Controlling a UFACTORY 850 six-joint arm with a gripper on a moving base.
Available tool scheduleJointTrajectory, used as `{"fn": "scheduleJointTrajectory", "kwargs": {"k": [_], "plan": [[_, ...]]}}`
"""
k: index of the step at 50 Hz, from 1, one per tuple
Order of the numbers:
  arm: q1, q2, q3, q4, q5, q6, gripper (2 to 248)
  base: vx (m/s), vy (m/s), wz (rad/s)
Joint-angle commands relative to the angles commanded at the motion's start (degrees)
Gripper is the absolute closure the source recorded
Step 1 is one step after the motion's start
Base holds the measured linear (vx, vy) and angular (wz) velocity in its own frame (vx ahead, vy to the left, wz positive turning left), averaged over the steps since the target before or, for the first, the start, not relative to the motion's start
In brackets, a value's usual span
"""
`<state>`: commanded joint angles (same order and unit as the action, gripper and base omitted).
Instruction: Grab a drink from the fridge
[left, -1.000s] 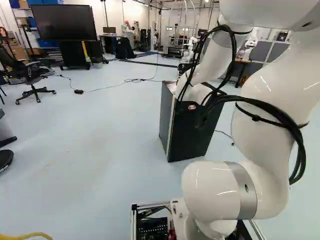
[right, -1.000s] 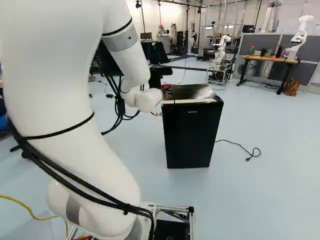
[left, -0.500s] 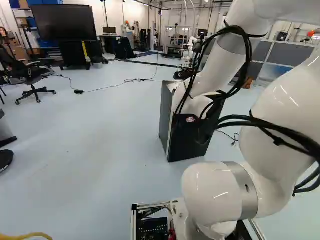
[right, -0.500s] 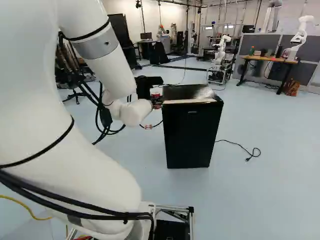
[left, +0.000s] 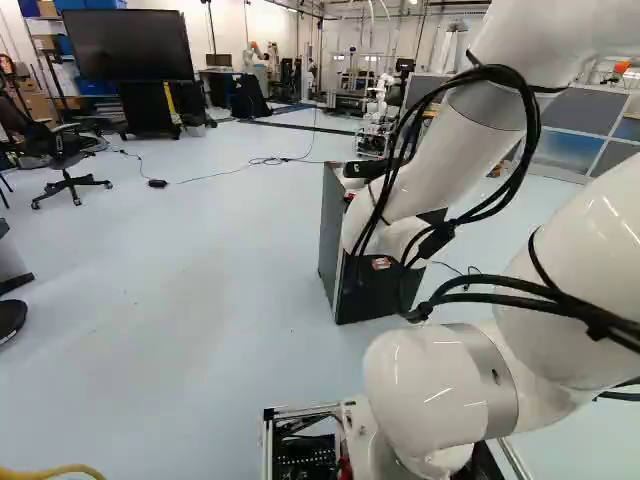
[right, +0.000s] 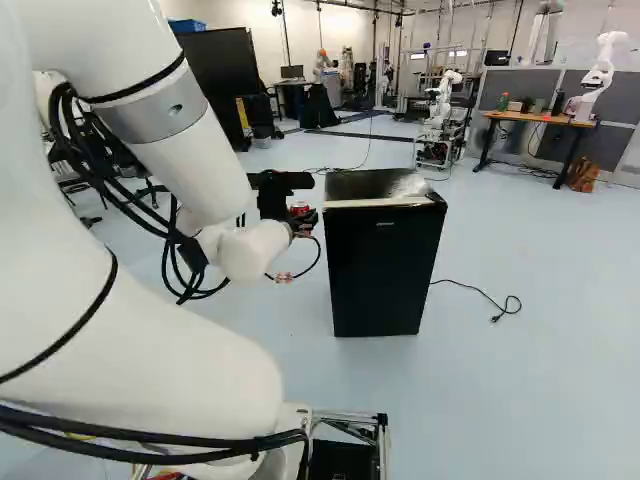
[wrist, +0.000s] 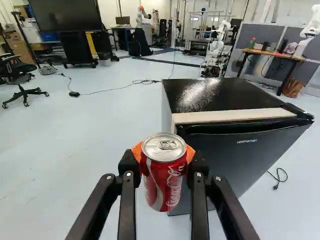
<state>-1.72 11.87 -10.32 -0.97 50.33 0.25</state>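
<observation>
Against the joint at the views' foot, the arm (left: 450, 165) has drawn back toward nine o'clock in the right base view, carrying the gripper (right: 303, 215) and the cola can in it away from the mini fridge (right: 385, 265); the base has stayed put.

In the left base view the fridge's side wall shows broadly, but the arm covers much of its front. A large screen (left: 128, 45) stands at ten o'clock from the fridge.

The right base view shows the door front in full, standing closed, with the can at ten o'clock from the fridge. A power cord (right: 480, 290) lies toward four o'clock.

The wrist view alone makes the grasp plain: the gripper (wrist: 164, 154) clasps the upright red cola can (wrist: 167, 185) between both orange pads (wrist: 136, 151), its pull tab flat. The fridge sits at one o'clock from the gripper, its glossy top visible and its contents hidden behind the door.
</observation>
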Motion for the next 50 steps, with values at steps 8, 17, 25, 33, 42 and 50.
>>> {"fn": "scheduleJointTrajectory", "kwargs": {"k": [8, 17, 25, 33, 42, 50], "plan": [[0.61, 1.46, 1.88, 0.34, -0.12, -0.09, 151, 0.0, 0.0, 0.0], [1.14, 2.75, 3.54, 0.65, -0.22, -0.16, 151, 0.0, 0.0, 0.0], [1.47, 3.52, 4.55, 0.83, -0.28, -0.21, 151, 0.0, 0.0, 0.0], [1.66, 3.99, 5.15, 0.94, -0.32, -0.24, 151, 0.0, 0.0, 0.0], [1.72, 4.13, 5.32, 0.97, -0.33, -0.25, 151, 0.0, 0.0, 0.0], [1.72, 4.13, 5.32, 0.97, -0.33, -0.25, 151, 0.0, 0.0, 0.0]]}}
